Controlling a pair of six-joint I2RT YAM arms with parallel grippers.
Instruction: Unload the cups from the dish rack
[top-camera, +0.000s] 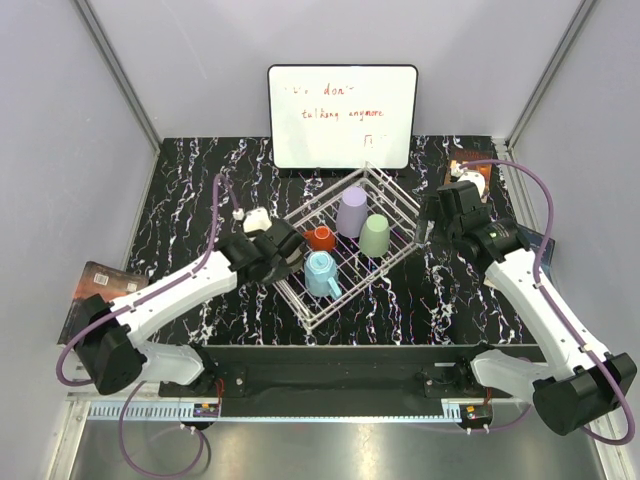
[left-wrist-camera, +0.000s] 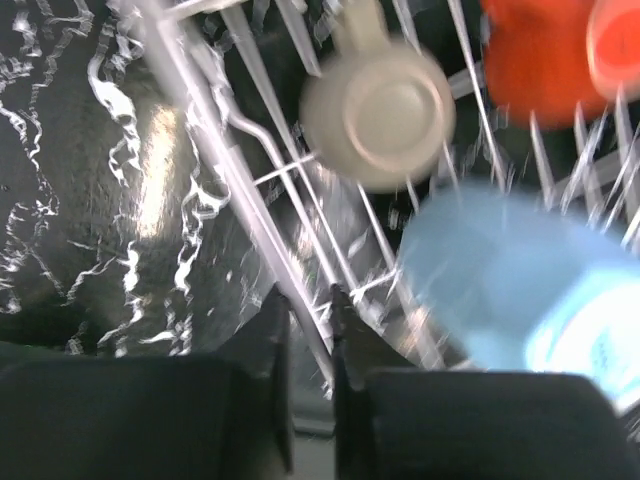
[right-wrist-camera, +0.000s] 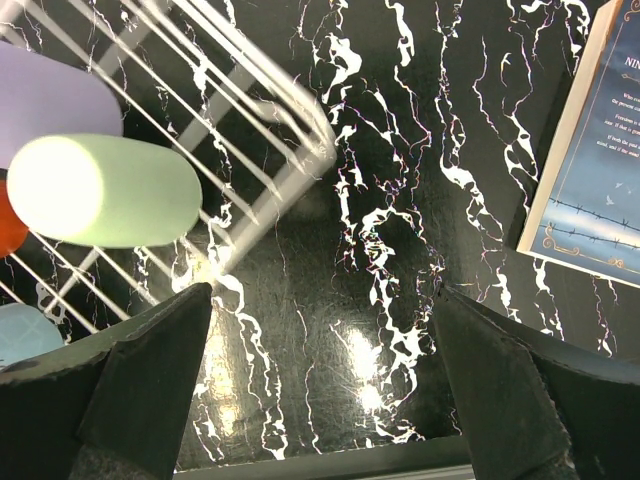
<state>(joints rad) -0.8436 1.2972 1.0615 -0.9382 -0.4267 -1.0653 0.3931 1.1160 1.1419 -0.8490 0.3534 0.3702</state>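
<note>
The white wire dish rack (top-camera: 392, 205) stands turned like a diamond at mid-table. In it are a lavender tumbler (top-camera: 351, 211), a sage-green tumbler (top-camera: 375, 236), a red-orange cup (top-camera: 320, 238) and a light blue mug (top-camera: 322, 273). The grey-brown cup (left-wrist-camera: 378, 115) shows clearly only in the left wrist view, upside down beside the red-orange cup (left-wrist-camera: 540, 55) and the blue mug (left-wrist-camera: 510, 280). My left gripper (top-camera: 290, 250) is at the rack's left side, its jaws (left-wrist-camera: 308, 295) closed around the rim wire (left-wrist-camera: 215, 160). My right gripper (top-camera: 428, 225) is wide open and empty (right-wrist-camera: 322, 290) over the table by the rack's right corner (right-wrist-camera: 260, 130), near the sage-green tumbler (right-wrist-camera: 105, 190).
A whiteboard (top-camera: 342, 115) with red writing stands at the back. A blue book (right-wrist-camera: 590, 170) lies right of the right gripper. Another book (top-camera: 95, 285) lies at the table's left edge. A small brown and white object (top-camera: 468, 172) sits at the back right.
</note>
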